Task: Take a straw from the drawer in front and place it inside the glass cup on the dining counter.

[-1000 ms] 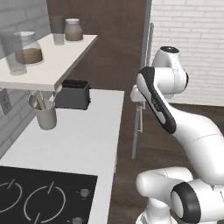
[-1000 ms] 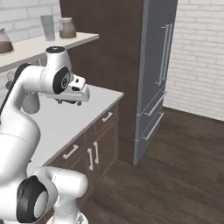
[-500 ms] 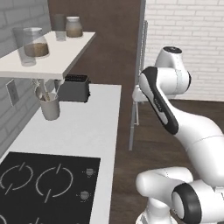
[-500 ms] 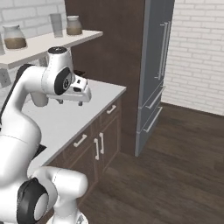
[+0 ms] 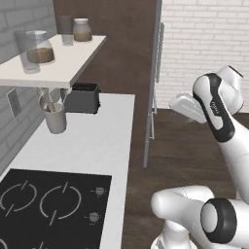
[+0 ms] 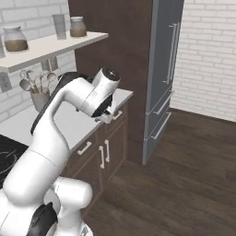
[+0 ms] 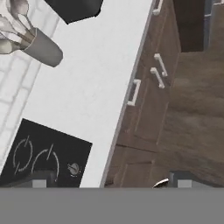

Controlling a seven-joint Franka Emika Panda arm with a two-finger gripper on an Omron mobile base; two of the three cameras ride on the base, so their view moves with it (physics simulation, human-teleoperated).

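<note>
The tall grey unit (image 6: 161, 69) stands at the far end of the run, past the white surface (image 5: 92, 141) with its black hob (image 5: 48, 204). Below the surface edge the brown fronts are all closed. One drawer (image 6: 87, 140) with a short pale bar handle sits under the surface between hob and doors. The straw is judged to be lying inside such a closed drawer, though which one I cannot tell.

The step in hand looks like the approach: nothing is opened or held yet. Next, the arm has to come down to a drawer handle, close on it and pull straight out.

The left base view gives the top of the surface, with the toaster (image 5: 82, 97) and the mug (image 5: 55, 118) of utensils. The right base view and hand view give the drawer fronts and handles instead.

The pincer (image 7: 108, 180) hangs above the surface edge, jaws spread wide and empty.
</note>
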